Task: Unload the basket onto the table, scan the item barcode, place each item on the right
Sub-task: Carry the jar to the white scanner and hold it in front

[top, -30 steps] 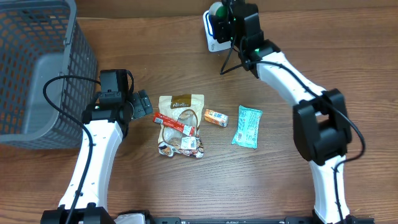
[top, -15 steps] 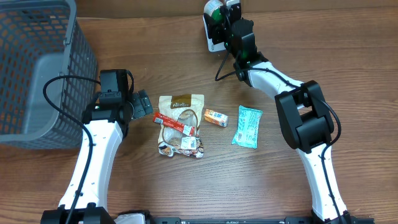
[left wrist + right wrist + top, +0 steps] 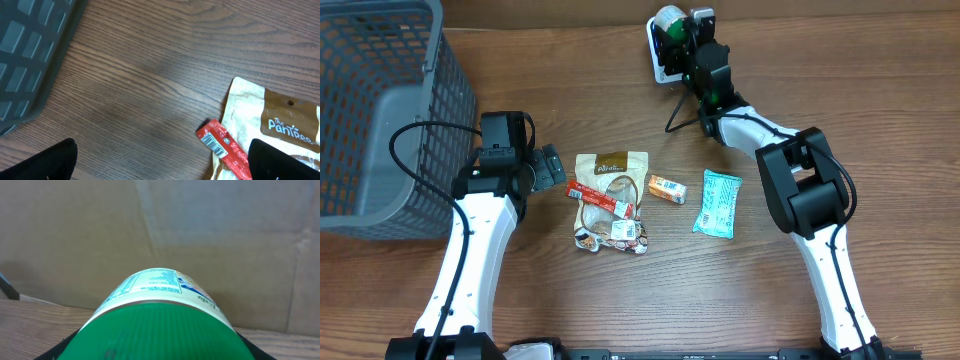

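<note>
The item is a white canister with a green lid (image 3: 155, 325), and my right gripper (image 3: 160, 350) is shut on it, the dark fingers hugging its sides. From overhead, the canister (image 3: 670, 19) hangs at the table's back edge in the right gripper (image 3: 680, 32), just over a white flat device (image 3: 658, 62). The printed label faces up and away in the right wrist view, and no barcode shows there. My left gripper (image 3: 552, 165) stands open and empty over bare wood, with its fingers (image 3: 50, 162) wide apart.
A red stick pack (image 3: 225, 150) with a barcode lies across a tan pouch (image 3: 611, 165). A small orange packet (image 3: 667, 188) and a teal packet (image 3: 719, 203) lie to their right. A grey mesh basket (image 3: 380, 110) fills the back left corner.
My right arm has folded in toward the back left, keeping the canister by the white device. The left arm and the packets have not moved.
</note>
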